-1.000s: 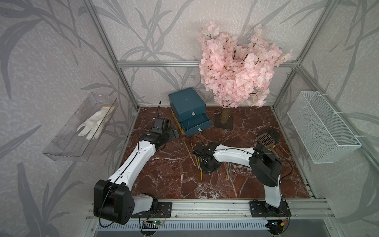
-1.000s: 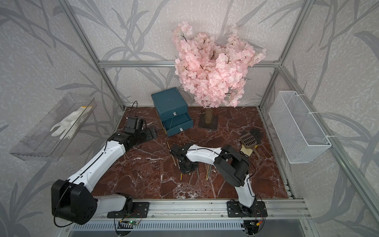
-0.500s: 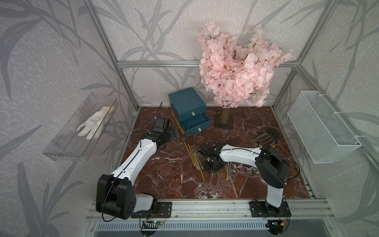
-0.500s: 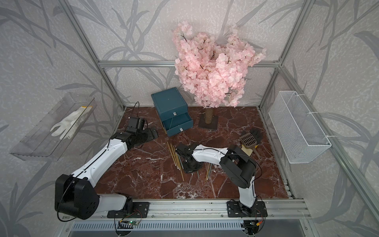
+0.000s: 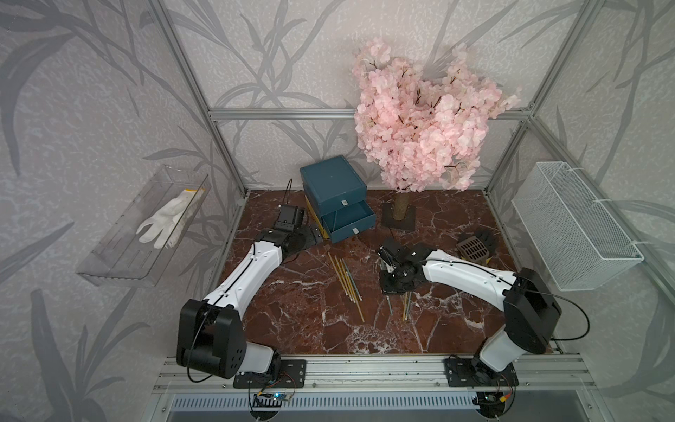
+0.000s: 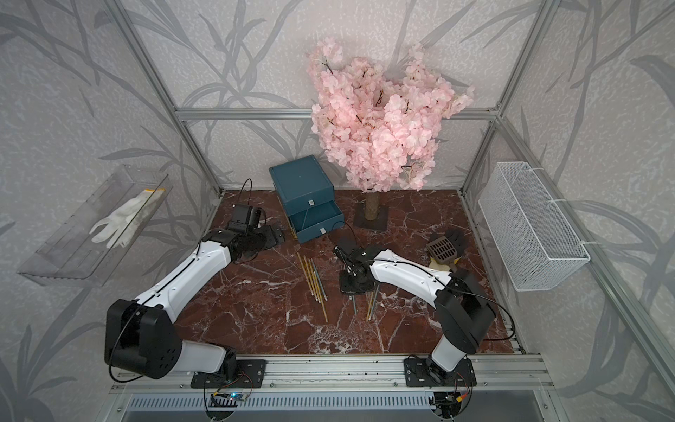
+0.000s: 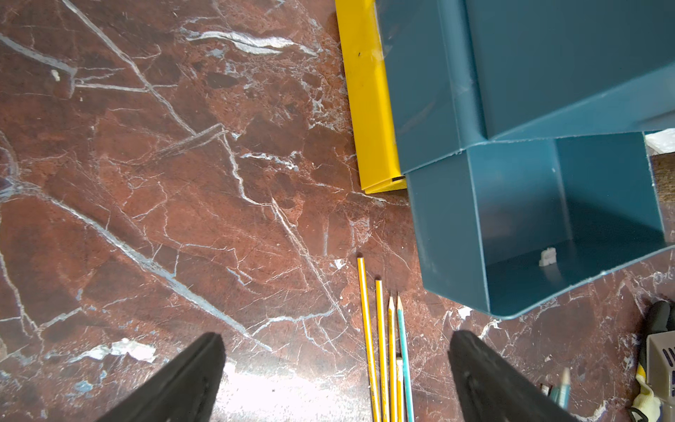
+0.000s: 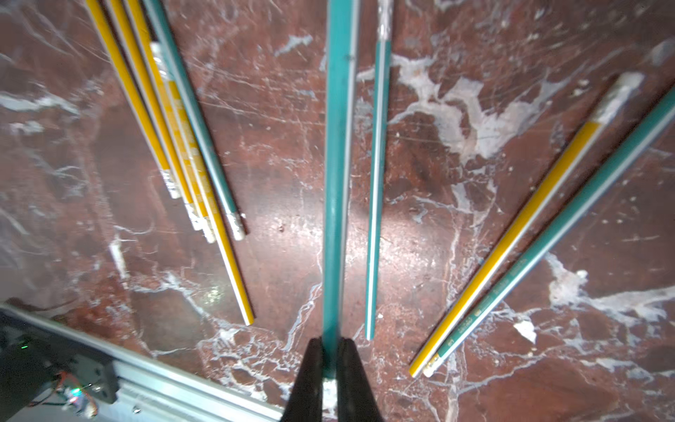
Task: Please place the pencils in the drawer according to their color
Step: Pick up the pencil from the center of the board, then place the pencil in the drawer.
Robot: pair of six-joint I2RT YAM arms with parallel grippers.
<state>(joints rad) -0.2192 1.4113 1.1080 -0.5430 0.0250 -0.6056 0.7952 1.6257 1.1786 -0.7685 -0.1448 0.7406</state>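
A: So, what is new at the right gripper?

B: Its black fingers have just pinched shut near the pale end of a long thin teal-blue pencil. The arm has also slid sideways off the bunch of yellow-tan pencils, now uncovered on the red-brown marble tabletop. I judge the pick made and the carry next.

A: Carry where?

B: To the small boxy dark teal chest at the back, where one teal drawer stands pulled out.

A: And the left gripper?

B: Spread wide, holding nothing, just beside that chest.

A: Do the top views show the grip?

B: No, the wrist hides it there; only the right wrist view does. The left wrist view shows the drawer's inside, seemingly empty, and a flat yellow panel along the casing.
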